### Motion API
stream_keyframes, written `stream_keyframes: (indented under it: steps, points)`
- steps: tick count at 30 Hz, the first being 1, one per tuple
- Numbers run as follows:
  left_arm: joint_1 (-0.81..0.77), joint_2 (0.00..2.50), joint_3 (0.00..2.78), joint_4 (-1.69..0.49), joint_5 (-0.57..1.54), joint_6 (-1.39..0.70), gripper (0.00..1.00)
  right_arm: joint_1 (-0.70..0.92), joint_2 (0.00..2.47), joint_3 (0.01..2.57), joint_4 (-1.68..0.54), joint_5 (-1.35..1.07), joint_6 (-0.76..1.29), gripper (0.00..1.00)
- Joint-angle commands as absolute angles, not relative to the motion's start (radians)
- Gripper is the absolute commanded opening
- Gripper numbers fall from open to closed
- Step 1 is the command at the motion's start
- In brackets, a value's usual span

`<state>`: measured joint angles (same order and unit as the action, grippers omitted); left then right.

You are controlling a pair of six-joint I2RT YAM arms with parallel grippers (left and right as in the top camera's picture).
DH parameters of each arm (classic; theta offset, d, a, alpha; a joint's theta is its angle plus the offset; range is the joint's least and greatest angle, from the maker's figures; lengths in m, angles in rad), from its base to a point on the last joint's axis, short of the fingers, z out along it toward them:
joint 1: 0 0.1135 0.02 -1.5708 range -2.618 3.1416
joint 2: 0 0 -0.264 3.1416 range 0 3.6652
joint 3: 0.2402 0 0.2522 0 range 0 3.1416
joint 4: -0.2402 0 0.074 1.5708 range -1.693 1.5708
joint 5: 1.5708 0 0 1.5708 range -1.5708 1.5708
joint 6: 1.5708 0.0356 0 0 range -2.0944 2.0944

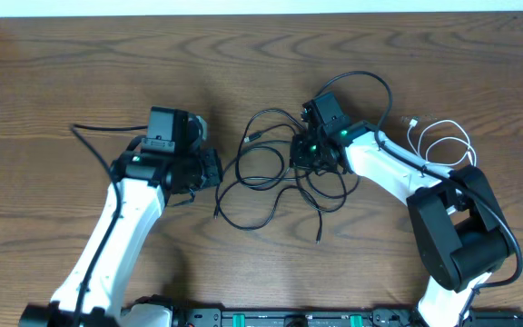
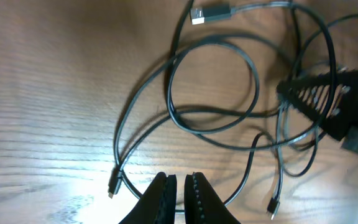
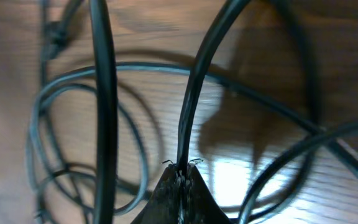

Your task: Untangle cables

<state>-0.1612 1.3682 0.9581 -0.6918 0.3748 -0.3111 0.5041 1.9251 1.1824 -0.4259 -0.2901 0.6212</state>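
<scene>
Where cables (image 1: 284,173) lie — wood-grain tbl (image 1: 80,64).

No readable text, brand, number or sign in any view. Cables (image 3: 102,93) plain black, one white, unmarked. Silver plug (image 2: 211,12) shows no legible print. Rail (image 1: 289,318) at table's near edge has small green marks, too tiny to read.

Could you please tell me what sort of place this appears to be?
Probably a robotics lab bench: a left arm and a right arm stand by an equipment rail at the edge of a wood-grain table, with tangled black cables laid out between them.
</scene>
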Motion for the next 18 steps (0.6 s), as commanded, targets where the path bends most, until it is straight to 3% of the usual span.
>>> stream_keyframes:
  steps: [1, 7, 11, 18]
  points:
    - [-0.174, 1.404, 0.96, -0.694, 0.434, -0.28, 0.14, 0.511, 1.969, 1.181, -0.426, -0.22, 0.632, 0.02]
    - [-0.247, 1.427, 0.96, -0.685, 0.426, -0.259, 0.17, 0.517, 2.046, 1.181, -0.373, -0.269, 0.632, 0.02]
    - [-0.3, 1.427, 0.96, -0.661, 0.37, -0.26, 0.4, 0.519, 2.086, 1.181, -0.366, -0.268, 0.632, 0.02]
    - [-0.361, 1.427, 0.952, -0.653, 0.328, -0.263, 0.57, 0.519, 2.097, 1.181, -0.359, -0.264, 0.631, 0.02]
